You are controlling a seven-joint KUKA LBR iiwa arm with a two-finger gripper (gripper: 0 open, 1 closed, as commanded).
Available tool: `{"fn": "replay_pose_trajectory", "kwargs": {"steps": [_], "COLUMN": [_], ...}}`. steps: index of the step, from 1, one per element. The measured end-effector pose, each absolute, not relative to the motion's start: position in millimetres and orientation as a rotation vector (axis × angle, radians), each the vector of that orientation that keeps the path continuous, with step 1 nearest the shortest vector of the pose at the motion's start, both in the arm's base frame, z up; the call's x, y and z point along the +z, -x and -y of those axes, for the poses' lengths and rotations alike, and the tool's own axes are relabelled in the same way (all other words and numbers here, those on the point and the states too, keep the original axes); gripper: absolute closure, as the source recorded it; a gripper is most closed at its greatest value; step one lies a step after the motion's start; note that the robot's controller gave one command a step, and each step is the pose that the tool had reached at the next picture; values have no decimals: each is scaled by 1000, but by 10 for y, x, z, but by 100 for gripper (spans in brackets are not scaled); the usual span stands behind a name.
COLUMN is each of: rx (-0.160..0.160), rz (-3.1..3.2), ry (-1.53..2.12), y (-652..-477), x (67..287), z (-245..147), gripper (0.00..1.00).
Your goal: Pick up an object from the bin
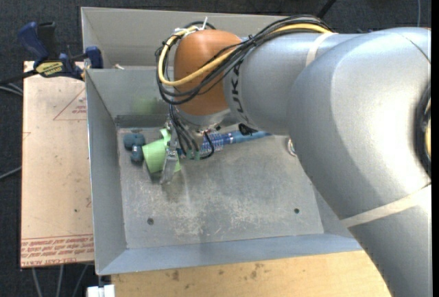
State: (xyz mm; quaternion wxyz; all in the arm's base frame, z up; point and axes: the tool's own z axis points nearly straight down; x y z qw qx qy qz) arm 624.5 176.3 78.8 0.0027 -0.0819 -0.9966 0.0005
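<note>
Along the near edge of the bin [226,215] the floor is bare metal, scuffed and dusty, with nothing lying on it. Further in, toward the left wall, the gripper [168,171] is down low at the floor, right against a pale green, rounded, cone-like thing [155,153]. The two look to be touching, but from here I cannot tell whether the gripper is spread or closed, nor whether the green thing is truly in its grasp. It seems to rest on the floor, so I'd judge the pick not yet made. The descent is done; closing firmly and lifting clear remain.

Just beyond, nearer the left wall, lies a small blue-grey lump [133,142], close beside the green thing. Toward the far wall a blue pen-like stick [236,138] pokes out from under the wrist, lying crosswise.

There is dark lettering on the arm [309,97] beside its orange cover [199,76]. Cables cross it, and only a couple of letters, "UK", can be made out. The things in the bin show no labels.
</note>
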Motion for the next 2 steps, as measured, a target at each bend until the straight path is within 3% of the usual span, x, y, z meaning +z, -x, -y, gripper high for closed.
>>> {"fn": "replay_pose_trajectory", "kwargs": {"steps": [1,2], "rx": [-4,-8], "rz": [3133,3147], "ry": [259,192], "y": [-6267,-6379], "x": [836,2436], "z": [-1779,-1912], "gripper": [100,100]}}
